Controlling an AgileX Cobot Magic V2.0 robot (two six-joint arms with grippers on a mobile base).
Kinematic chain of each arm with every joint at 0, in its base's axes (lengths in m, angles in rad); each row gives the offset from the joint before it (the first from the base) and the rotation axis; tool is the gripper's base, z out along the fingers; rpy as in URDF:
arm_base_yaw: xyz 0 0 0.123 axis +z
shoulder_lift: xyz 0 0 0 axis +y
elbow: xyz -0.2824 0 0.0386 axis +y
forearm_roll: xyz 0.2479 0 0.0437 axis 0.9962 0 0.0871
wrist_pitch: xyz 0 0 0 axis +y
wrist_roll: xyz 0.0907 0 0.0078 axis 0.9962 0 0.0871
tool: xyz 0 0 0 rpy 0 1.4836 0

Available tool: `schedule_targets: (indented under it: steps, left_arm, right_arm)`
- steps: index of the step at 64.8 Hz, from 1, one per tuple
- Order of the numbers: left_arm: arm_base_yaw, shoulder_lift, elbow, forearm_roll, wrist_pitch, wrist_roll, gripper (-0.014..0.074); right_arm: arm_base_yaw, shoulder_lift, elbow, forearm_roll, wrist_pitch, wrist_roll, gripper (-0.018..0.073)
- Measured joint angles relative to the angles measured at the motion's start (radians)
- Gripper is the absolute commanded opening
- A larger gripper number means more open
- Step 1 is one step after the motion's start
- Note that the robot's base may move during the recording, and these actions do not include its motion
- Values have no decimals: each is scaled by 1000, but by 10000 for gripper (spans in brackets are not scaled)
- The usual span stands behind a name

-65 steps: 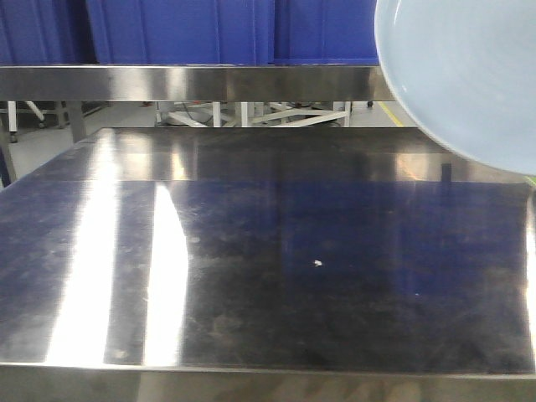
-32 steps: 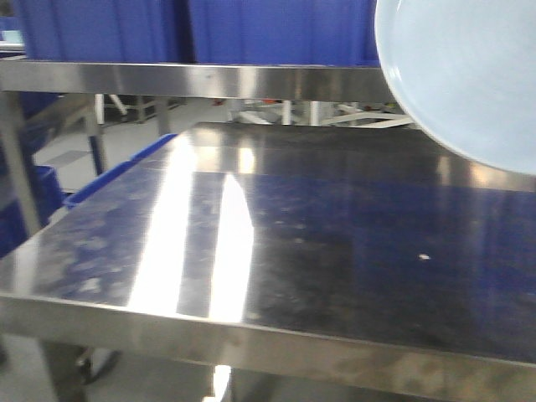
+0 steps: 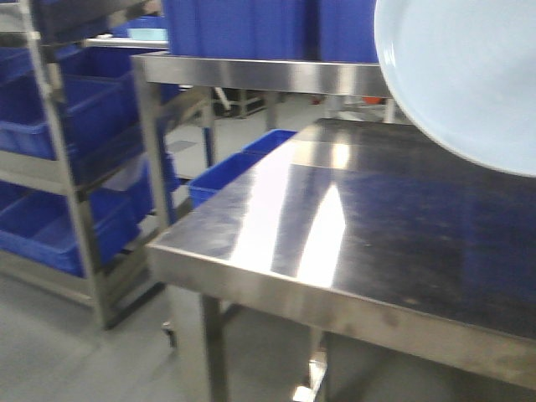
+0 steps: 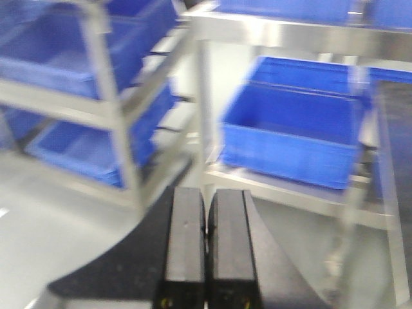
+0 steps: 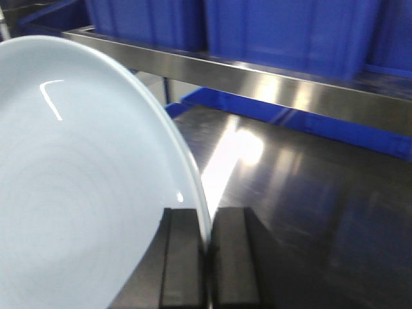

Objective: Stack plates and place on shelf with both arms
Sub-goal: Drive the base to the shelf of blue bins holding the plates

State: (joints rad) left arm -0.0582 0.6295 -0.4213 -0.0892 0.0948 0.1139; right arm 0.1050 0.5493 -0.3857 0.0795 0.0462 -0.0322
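A pale light-blue plate (image 3: pixel 469 75) fills the top right of the front view, held up above the steel tabletop (image 3: pixel 377 218). In the right wrist view my right gripper (image 5: pixel 209 238) is shut on the rim of the plate (image 5: pixel 77 180), which stands tilted on edge. I cannot tell whether a second plate lies against it. My left gripper (image 4: pixel 207 219) is shut and empty, held in the air. The shelf (image 3: pixel 79 234), steel racking with blue crates, stands at the left, and also shows in the left wrist view (image 4: pixel 112 109).
The steel table has an upper rail (image 3: pixel 268 75) with blue crates on top. A blue crate (image 4: pixel 290 135) sits on a low shelf under the table. Grey floor lies between the racking and the table's near left corner (image 3: pixel 167 251).
The front view has swung left: the table has slid to the right in the frame and the racking with blue crates has come into view. The plate keeps its place at top right.
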Motion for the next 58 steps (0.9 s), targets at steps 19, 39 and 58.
schedule_targets:
  steps: [19, 39, 58]
  left_arm:
    - [0, 0, 0, 0, 0, 0, 82]
    - [0, 0, 0, 0, 0, 0, 82]
    - [0, 0, 0, 0, 0, 0, 82]
  right_arm:
    - [0, 0, 0, 0, 0, 0, 56]
    - [0, 0, 0, 0, 0, 0, 56]
    - [0, 0, 0, 0, 0, 0, 56]
